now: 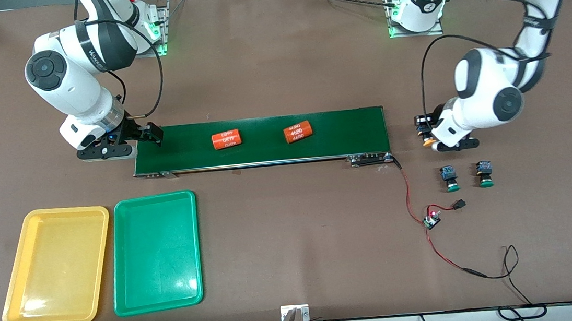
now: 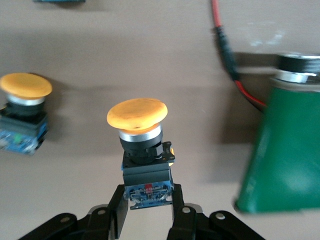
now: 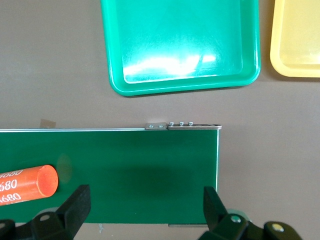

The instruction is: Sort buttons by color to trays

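While the front view shows the left pincer [image 1: 428,133] low at the conveyor belt's [image 1: 263,140] left-arm end, an orange cap peeps out under it; two green buttons [image 1: 449,178] sit nearer the camera, and both trays, yellow tray [image 1: 16,302] and green tray [image 1: 189,243], lie at the right arm's end, well apart from that pincer.

From the left wrist view, that pincer is clamped on the yellow button's [image 2: 145,155] block body, cap pointing away from the wrist, with a second yellow button [image 2: 22,110] beside it.

From the right wrist view, the right pincer [image 3: 145,207] waits, fingers apart, over the belt's end, beside an orange cylinder [image 3: 30,184].
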You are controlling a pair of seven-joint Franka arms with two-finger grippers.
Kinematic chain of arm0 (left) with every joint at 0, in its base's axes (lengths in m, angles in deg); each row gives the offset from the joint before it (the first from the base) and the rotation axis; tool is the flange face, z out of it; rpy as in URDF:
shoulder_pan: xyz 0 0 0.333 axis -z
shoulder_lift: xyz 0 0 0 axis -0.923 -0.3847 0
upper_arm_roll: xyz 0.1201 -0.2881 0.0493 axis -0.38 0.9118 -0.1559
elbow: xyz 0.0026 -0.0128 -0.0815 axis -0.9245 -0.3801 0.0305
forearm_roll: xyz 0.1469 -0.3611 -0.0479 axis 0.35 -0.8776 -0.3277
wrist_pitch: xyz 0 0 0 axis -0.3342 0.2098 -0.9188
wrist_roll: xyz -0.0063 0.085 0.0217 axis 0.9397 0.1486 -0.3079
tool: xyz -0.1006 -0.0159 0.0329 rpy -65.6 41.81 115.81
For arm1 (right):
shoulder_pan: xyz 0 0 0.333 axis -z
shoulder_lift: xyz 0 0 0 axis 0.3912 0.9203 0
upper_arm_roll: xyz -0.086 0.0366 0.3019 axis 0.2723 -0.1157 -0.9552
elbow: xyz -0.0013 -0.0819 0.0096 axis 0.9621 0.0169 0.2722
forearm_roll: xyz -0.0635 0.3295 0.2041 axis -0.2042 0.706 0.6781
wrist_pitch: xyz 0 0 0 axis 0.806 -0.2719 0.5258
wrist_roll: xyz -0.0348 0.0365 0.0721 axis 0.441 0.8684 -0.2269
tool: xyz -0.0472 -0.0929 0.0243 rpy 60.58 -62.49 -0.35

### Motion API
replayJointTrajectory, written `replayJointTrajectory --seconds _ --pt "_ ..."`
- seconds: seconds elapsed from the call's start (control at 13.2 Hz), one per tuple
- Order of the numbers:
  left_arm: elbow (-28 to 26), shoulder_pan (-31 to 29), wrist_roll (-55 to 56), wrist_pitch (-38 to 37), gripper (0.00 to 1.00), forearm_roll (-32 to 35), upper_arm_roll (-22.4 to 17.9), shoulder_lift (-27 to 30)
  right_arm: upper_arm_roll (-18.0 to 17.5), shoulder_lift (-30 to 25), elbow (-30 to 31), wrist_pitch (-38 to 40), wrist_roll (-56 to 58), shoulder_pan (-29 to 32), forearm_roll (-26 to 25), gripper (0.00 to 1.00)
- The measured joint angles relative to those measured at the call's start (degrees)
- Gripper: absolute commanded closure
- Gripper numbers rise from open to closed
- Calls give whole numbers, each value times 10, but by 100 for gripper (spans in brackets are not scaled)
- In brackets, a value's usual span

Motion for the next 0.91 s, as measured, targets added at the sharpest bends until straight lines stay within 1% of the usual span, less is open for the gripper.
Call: replayJointTrajectory --seconds 0.08,0.15,0.3,0.38,0.45,0.6,0.76,0.83,0.91 --pt "33 0 0 -48 80 -1 9 5 0 0 0 0 0 0 0 0" --pt "53 1 1 -71 80 -7 29 9 0 0 0 0 0 0 0 0" --pt "60 4 17 -71 80 -46 90 7 0 0 0 0 0 0 0 0" --pt "58 10 34 -58 80 -56 117 2 0 0 0 0 0 0 0 0" --pt "55 17 50 -43 80 -59 135 -5 0 0 0 0 0 0 0 0" --pt "40 21 71 1 80 -60 158 -25 0 0 0 0 0 0 0 0" --pt "20 21 78 53 79 -60 167 -43 0 0 0 0 0 0 0 0" --pt "16 21 78 71 73 -60 169 -51 0 0 0 0 0 0 0 0" --pt "14 21 78 86 39 -60 170 -57 0 0 0 0 0 0 0 0"
